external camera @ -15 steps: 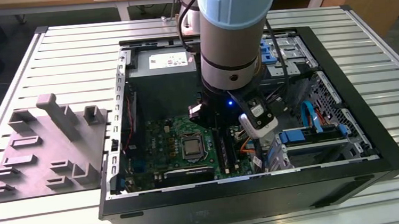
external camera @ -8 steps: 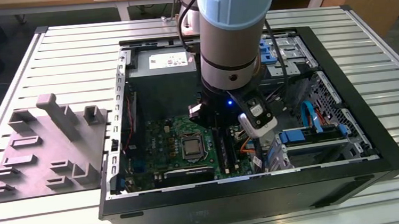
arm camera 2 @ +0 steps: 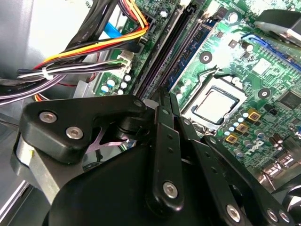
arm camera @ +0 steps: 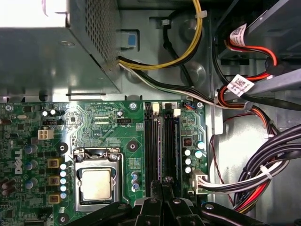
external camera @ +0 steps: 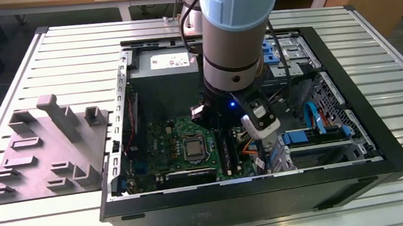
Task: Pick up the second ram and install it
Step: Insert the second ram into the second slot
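My gripper (external camera: 221, 125) is down inside the open computer case (external camera: 377, 148), over the long black memory slots (arm camera: 151, 146) of the green motherboard (external camera: 164, 143). In both wrist views its fingers are pressed close together, and the gripper (arm camera: 163, 184) sits in line with the slots. In the second wrist view the second ram (arm camera 2: 195, 44), a narrow dark blue-green stick, stands on edge along the slot beside the processor socket (arm camera 2: 217, 104). It runs straight into the gripper (arm camera 2: 165, 96), which is shut on its near end. How deep it sits in the slot I cannot tell.
The power supply (arm camera: 47, 56) is just beyond the slots' far end. Bundles of coloured cables (arm camera: 263, 174) run close beside the slots, opposite the processor. A drive cage with blue parts (external camera: 319, 136) fills the case at the exterior view's right. A grey parts fixture (external camera: 46, 152) lies outside the case.
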Controlling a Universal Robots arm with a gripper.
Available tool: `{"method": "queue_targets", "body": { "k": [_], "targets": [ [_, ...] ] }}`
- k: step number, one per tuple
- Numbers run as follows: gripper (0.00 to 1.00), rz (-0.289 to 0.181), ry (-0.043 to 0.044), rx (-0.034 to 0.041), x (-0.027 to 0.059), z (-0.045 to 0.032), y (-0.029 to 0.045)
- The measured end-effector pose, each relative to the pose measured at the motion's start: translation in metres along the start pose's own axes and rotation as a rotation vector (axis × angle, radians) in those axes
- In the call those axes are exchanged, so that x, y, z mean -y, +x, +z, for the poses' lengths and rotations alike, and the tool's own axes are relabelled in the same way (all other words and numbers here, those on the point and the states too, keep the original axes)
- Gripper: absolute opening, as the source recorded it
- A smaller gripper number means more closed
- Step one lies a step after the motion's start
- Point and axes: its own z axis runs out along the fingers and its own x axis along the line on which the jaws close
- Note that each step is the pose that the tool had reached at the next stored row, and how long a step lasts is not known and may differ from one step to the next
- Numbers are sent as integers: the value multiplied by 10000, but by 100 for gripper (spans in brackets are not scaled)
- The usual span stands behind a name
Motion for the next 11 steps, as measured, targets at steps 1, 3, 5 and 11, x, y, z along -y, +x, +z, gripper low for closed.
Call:
{"method": "queue_targets", "body": {
  "k": [1, 3, 5, 11],
  "targets": [
    [11, 1, 0, 0, 0, 0, -1],
    [11, 1, -1, 1, 0, 4, -2],
    [11, 0, -3, 1, 0, 20, -2],
    [11, 0, -1, 1, 1, 22, -2]
  ]
}}
